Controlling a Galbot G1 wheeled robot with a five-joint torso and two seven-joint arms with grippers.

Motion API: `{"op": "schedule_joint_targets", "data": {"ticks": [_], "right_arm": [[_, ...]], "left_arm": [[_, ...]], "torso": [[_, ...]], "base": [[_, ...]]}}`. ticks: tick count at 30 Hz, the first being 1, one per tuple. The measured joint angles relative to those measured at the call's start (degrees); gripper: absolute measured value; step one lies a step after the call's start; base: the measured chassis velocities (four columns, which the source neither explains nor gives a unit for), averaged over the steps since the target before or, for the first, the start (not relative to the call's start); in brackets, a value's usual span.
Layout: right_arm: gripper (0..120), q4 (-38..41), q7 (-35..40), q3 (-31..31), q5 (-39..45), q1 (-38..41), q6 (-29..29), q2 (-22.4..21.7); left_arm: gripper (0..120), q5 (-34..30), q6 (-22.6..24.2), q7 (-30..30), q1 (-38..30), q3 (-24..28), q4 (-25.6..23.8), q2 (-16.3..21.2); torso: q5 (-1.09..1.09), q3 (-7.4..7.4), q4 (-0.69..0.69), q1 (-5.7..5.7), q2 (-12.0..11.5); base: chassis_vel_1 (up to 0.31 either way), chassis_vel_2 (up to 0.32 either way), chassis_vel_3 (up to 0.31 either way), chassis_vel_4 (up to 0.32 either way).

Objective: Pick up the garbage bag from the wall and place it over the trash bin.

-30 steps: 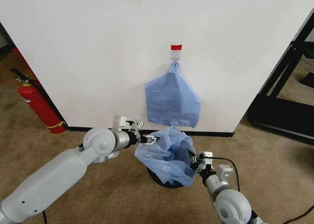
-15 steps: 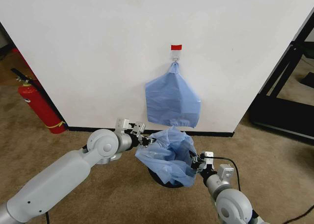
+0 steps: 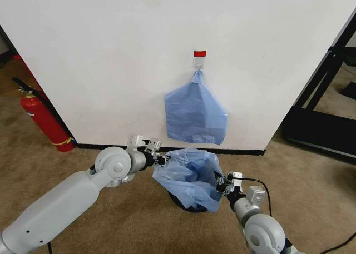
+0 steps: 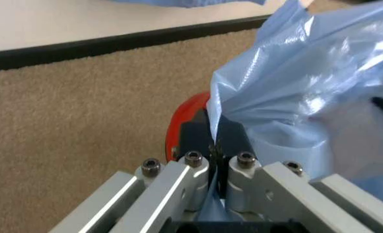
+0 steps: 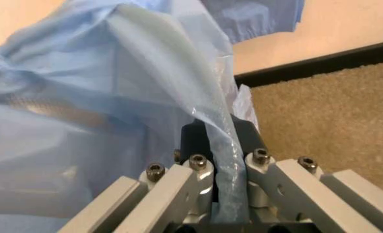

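- Your left hand [image 4: 216,162] is pinched tight on a thin edge of the garbage bag [image 3: 189,176], the film running down between its two metal fingers [image 4: 191,182]; in the head view it sits at the bag's left rim [image 3: 158,159].
- Your right hand [image 5: 225,170] grips a gathered, rope-like fold of the same bag between its fingers, at the bag's right side [image 3: 223,185].
- The bag is light-blue, crinkly and glossy, stretched between your two hands with its mouth open upward, draped over the trash bin [image 3: 192,205].
- You can see little of the bin: a dark lower edge under the plastic in the head view, and a curve of red base [image 4: 188,121] in the left wrist view. Its mesh is covered.
- The floor is tan, short-pile carpet [image 3: 111,154].
- Behind the bin, the white wall [image 3: 111,54] meets the carpet at a black baseboard [image 4: 100,43].
- On the wall a small red-and-white hook tag [image 3: 199,55] carries a flat bundle of blue bags [image 3: 194,115] gathered to a point; you can read no writing on the tag.
- A red fire extinguisher [image 3: 44,120] stands at the wall's left corner, its label too small to read.
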Motion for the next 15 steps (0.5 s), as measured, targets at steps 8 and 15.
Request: {"op": "schedule_joint_targets", "data": {"ticks": [8,15], "right_arm": [[0,0.3,-2.9,1.1,2.0,-1.0,2.6,0.6],[0,-0.3,-1.3,2.2,3.6,-0.8,3.0,1.6]], "left_arm": [[0,0.6,-0.1,0.5,1.9,-1.9,1.7,0.6],[0,1.1,-0.2,1.8,9.3,-6.3,-0.4,2.4]], "torso": [[0.00,0.00,-0.01,0.00,0.0],[-0.01,0.00,0.01,0.00,0.0]], "base": [[0.000,0.000,0.000,0.000],[0.000,0.000,0.000,0.000]]}}
